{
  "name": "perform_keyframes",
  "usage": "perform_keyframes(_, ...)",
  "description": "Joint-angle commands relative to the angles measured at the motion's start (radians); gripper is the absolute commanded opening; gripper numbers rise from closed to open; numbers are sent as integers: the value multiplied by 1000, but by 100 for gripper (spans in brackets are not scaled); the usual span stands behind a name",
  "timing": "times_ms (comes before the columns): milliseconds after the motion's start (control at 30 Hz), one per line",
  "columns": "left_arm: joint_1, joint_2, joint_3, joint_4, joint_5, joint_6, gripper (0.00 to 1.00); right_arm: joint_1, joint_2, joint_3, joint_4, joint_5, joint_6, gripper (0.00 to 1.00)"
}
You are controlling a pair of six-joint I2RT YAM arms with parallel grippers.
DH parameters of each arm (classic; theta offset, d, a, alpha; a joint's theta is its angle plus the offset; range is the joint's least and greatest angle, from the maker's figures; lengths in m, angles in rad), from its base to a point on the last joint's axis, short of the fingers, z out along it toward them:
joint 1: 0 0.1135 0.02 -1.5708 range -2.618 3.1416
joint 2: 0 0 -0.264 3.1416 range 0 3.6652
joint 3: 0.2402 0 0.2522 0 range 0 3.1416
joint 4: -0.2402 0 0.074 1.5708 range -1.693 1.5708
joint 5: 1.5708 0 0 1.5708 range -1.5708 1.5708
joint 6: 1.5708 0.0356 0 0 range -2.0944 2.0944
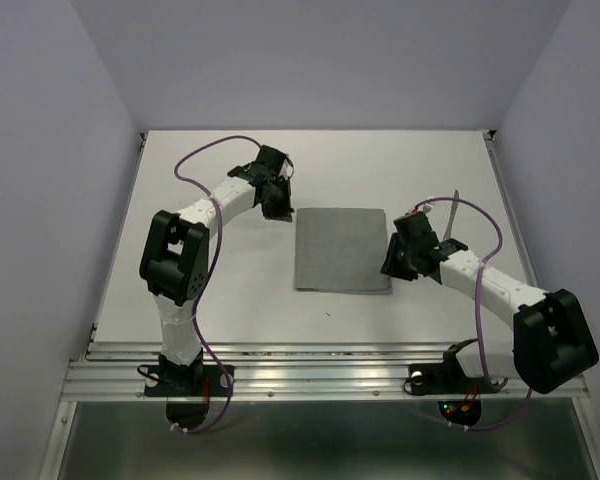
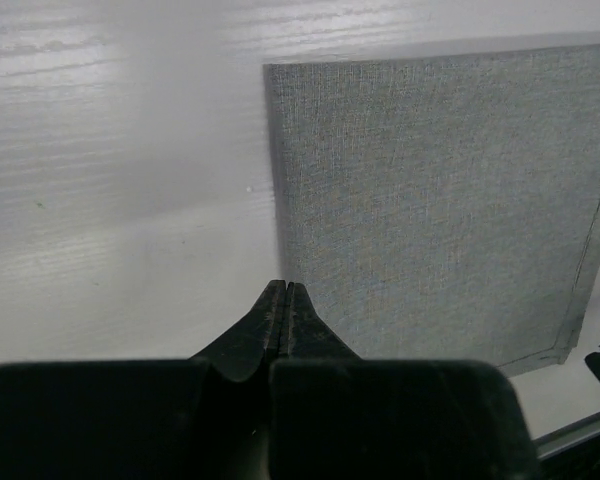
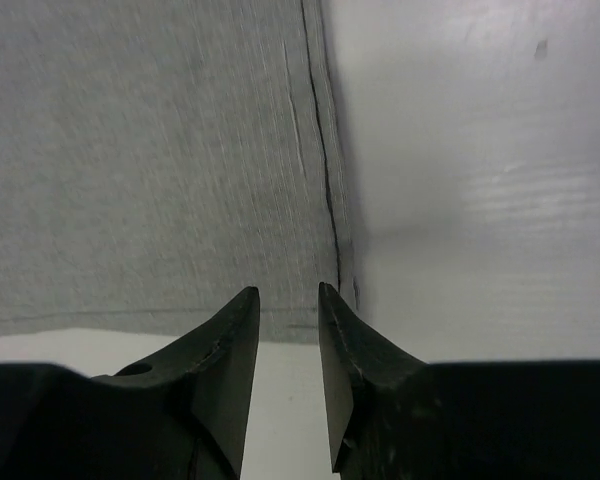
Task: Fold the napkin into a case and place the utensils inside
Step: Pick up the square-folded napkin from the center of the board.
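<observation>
The napkin (image 1: 342, 248) lies flat on the white table as a grey square, with a doubled layer showing along its right edge (image 3: 330, 200). My left gripper (image 1: 280, 212) hovers at the cloth's far left corner; in the left wrist view its jaws (image 2: 286, 286) are pressed together with nothing between them, just over the napkin's (image 2: 430, 200) left edge. My right gripper (image 1: 390, 268) is at the near right corner. It (image 3: 287, 290) stands open and empty, its tips over the napkin's (image 3: 150, 150) near edge. A utensil is in view just behind my right gripper.
The white table (image 1: 220, 300) extends left and right of the cloth. A metal rail (image 1: 320, 375) runs along the near edge by the arm bases. Pale walls close in the back and both sides.
</observation>
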State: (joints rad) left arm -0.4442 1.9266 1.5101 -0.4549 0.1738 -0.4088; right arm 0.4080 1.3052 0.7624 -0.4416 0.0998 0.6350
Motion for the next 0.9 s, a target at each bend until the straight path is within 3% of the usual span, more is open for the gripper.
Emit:
perform_keyframes(0, -4, -46, -10, 35, 10, -8, 0, 61, -37, -58, 4, -26, 101, 35)
perform_keyframes(467, -5, -8, 12, 15, 13, -15, 0, 95, 25, -87, 23, 23, 134, 33)
perform_keyframes(867, -7, 9, 13, 16, 16, -16, 0, 95, 23, -94, 7, 78, 130, 40)
